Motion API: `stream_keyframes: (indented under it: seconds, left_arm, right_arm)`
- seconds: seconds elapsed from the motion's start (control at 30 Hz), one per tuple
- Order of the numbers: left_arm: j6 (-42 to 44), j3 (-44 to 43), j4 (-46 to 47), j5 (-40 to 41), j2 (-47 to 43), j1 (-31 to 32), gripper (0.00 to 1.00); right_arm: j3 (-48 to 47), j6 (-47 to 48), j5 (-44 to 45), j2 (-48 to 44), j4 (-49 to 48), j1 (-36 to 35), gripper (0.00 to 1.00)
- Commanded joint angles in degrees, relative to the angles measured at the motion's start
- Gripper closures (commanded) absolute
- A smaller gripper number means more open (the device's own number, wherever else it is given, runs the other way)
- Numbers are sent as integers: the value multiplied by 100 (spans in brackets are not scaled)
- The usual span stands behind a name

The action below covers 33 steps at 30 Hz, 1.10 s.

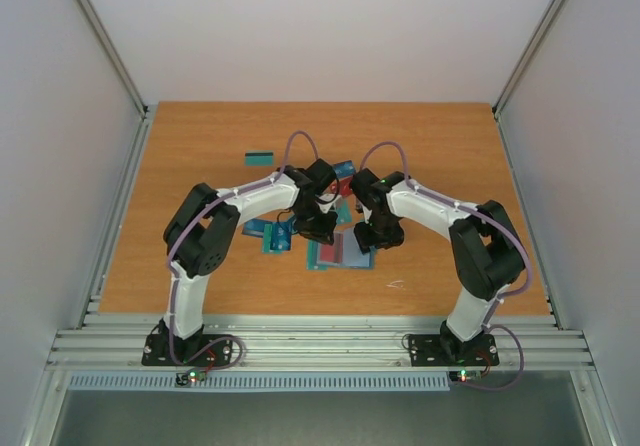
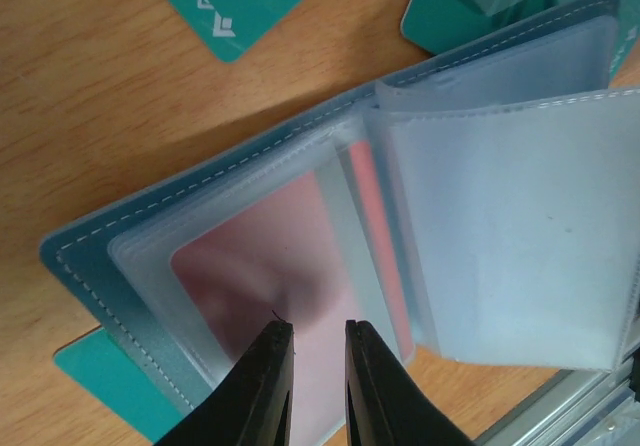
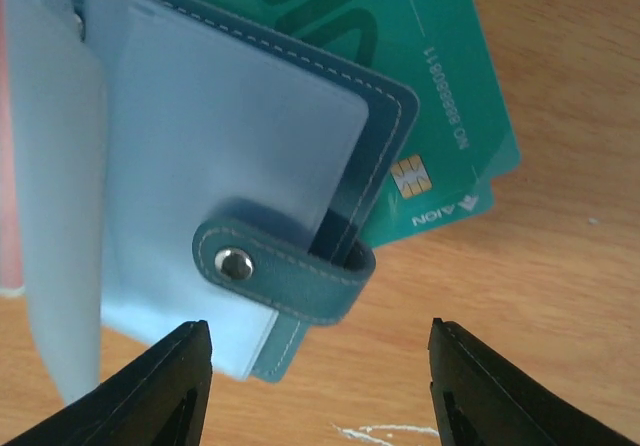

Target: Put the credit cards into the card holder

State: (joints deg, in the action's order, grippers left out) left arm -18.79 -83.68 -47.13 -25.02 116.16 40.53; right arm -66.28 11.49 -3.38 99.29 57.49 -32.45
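The card holder (image 1: 340, 251) lies open on the table between both grippers, its clear sleeves fanned out. In the left wrist view the holder (image 2: 120, 236) has a red card (image 2: 290, 266) inside a frosted sleeve. My left gripper (image 2: 320, 331) hovers right over that sleeve, jaws a narrow gap apart and holding nothing. In the right wrist view the holder's (image 3: 230, 116) teal snap strap (image 3: 285, 271) lies between my partly open, empty right gripper (image 3: 320, 341). Teal cards (image 3: 440, 116) lie under the holder's edge.
Loose teal cards lie around the holder: one alone at the back (image 1: 259, 156), some to the left (image 1: 275, 234), some behind the grippers (image 1: 345, 171). In the left wrist view, teal cards (image 2: 240, 6) lie beyond the holder. A white scuff (image 3: 390, 431) marks the wood.
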Motion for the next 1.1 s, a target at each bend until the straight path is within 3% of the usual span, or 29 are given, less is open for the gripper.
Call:
stream_keyframes:
  seconds: [0.0,0.33,0.63,0.87,1.07]
  left_arm:
    - [51,37,170,-177,144,7,83]
    - [102,246,237,-175,165,-8,84]
    - [223,230,120,-11,217,-10,84]
    - [261,241,91,57,226,-10,84]
    - [279,255,64,93,205,-11,84]
  right_arm:
    - [-278,39,144,262,-36,-94,38]
    - [-377,10,113,708,-364,-104,35]
    - [-348,47,1056,508,-93,-95,37]
    - [-262,29,1348,302,-97,-85,42]
    - [-237,-12,1446,199,-45,-85,54]
